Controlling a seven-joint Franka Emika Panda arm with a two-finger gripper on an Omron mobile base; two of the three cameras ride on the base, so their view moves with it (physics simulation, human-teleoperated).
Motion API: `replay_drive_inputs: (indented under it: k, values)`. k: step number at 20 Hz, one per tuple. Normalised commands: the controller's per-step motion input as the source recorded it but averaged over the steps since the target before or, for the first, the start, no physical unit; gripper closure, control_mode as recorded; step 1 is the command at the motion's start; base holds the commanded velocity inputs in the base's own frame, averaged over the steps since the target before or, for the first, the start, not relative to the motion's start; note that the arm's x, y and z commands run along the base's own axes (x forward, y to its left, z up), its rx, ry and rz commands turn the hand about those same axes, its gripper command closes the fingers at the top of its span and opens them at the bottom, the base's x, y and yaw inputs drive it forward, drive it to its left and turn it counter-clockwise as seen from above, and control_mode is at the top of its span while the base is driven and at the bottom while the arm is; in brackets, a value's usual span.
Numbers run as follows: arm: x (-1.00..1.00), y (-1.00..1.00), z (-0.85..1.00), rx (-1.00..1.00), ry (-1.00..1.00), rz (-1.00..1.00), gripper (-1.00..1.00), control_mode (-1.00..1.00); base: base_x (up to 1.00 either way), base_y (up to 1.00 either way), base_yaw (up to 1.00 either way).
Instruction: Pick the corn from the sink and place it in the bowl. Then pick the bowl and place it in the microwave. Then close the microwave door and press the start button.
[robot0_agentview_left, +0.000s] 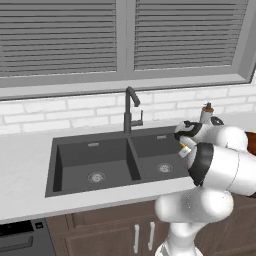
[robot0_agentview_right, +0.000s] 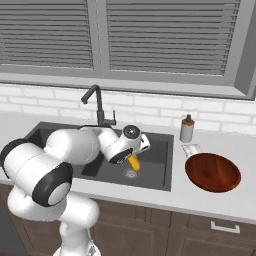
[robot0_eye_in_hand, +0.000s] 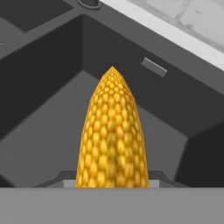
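Observation:
My gripper (robot0_agentview_right: 134, 159) is shut on the corn (robot0_agentview_right: 134, 163), a slim yellow cob that hangs tip-down above the right basin of the dark grey sink (robot0_agentview_right: 157, 172). The left base view shows a bit of the corn (robot0_agentview_left: 184, 150) beside the hand, over the sink (robot0_agentview_left: 75, 165). In the hand view the corn (robot0_eye_in_hand: 112, 131) rises from between the fingers and points into the basin. The reddish-brown bowl (robot0_agentview_right: 213, 172) rests on the counter right of the sink, with nothing in it; a sliver of the bowl (robot0_agentview_left: 252, 142) peeks out behind my arm. The microwave and its door are out of view.
A tall black faucet (robot0_agentview_right: 100, 107) stands behind the sink's divider. A soap dispenser (robot0_agentview_right: 187, 129) sits on the counter behind the bowl, with a small white object (robot0_agentview_right: 191, 149) in front of it. Blinds and a tiled wall lie behind; cabinet doors (robot0_agentview_right: 220, 235) run below.

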Motion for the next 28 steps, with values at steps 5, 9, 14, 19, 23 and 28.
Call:
replay_drive_inputs:
  k: [5, 9, 14, 19, 23, 28]
  values:
    - [-0.14, -0.04, 1.00, -0.06, 0.03, 0.00, 1.00, -1.00, 0.00, 0.00, 0.00]
    - [0.00, -0.15, 0.94, -0.08, 0.22, 0.00, 1.00, -1.00, 0.00, 0.00, 0.00]
    - [0.00, -0.59, 0.27, 0.00, 0.14, 0.01, 1.00, -1.00, 0.00, 0.00, 0.00]
    - [-0.02, -0.88, 0.00, 0.01, 0.00, 0.03, 1.00, -1.00, 0.00, 0.00, 0.00]
    - [-0.01, -0.86, 0.00, 0.00, 0.00, 0.00, 1.00, -1.00, 0.00, 0.00, 0.00]
    - [0.01, -0.72, -0.04, 0.00, 0.00, -0.02, 1.00, -1.00, 0.00, 0.00, 0.00]
